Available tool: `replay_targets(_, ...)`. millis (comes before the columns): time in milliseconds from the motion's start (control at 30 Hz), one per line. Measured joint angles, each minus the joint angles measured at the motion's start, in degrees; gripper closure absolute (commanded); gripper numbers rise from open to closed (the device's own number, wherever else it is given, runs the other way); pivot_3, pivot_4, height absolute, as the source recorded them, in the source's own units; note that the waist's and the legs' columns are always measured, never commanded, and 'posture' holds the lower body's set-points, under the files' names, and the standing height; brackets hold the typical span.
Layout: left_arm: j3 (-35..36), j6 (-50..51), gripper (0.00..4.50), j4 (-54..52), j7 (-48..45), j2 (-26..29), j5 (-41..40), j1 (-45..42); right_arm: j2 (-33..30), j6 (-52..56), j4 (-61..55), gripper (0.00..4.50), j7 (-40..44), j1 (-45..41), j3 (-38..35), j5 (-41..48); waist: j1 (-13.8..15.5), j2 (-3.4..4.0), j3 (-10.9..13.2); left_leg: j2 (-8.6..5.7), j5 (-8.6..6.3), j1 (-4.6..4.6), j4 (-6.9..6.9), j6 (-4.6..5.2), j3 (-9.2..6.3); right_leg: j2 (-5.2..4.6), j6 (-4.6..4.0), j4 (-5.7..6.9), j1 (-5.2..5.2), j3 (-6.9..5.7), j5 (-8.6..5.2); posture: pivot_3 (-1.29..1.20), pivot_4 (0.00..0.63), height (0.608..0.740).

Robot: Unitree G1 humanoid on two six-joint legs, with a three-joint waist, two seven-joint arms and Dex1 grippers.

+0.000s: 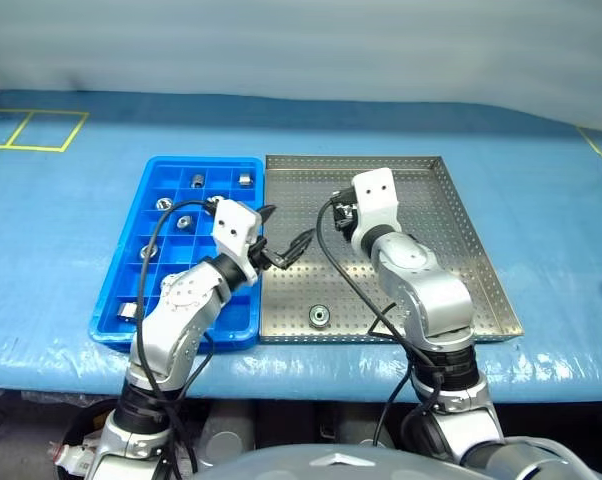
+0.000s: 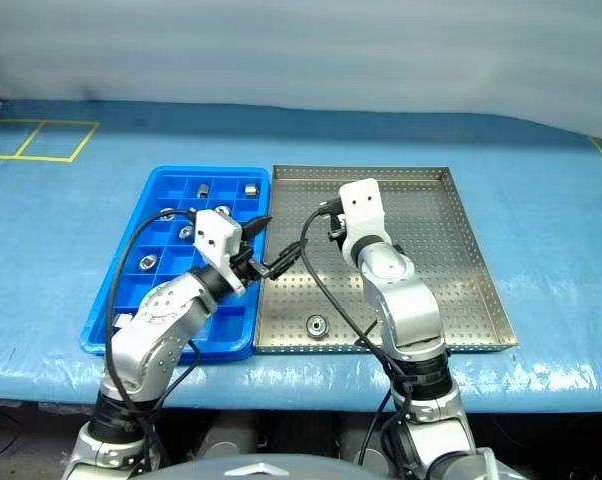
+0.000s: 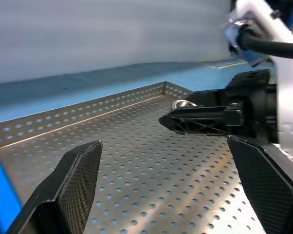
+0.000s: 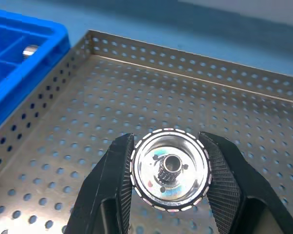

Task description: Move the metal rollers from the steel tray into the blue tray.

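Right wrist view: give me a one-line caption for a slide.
Right gripper shut on a flanged metal roller, held above the perforated steel tray, with the blue tray alongside.

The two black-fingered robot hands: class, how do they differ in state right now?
The right hand is shut on a shiny flanged metal roller; the left hand is open and holds nothing. The right hand is above the perforated steel tray; the left hand is at that tray's edge beside the blue compartment tray. Both have two black fingers.
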Motion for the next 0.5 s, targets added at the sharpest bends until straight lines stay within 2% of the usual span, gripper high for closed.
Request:
replay_targets(367, 8.55, 0.75, 0.0, -8.93, 6.79, 1.55, 1.51, 9.52, 0.75, -8.12, 8.39, 2.79, 7.65, -6.12, 6.74, 1.21, 4.07, 0.0, 0.03, 0.01, 0.0, -0.03, -0.04, -0.01, -0.04, -0.01, -0.05, -0.03, -0.01, -0.13, -0.03, 0.45, 0.15, 0.74)
replay_targets(500, 9.71, 1.4, 0.0, -11.76, 8.08, 2.07, 1.55, 12.77, 1.62, -10.13, 11.46, 2.79, 9.71, -7.1, 8.23, 1.41, 5.72, 0.01, 0.04, 0.02, 0.0, -0.05, -0.05, -0.01, -0.04, -0.02, -0.1, -0.04, -0.03, -0.16, -0.07, 0.5, 0.15, 0.74)
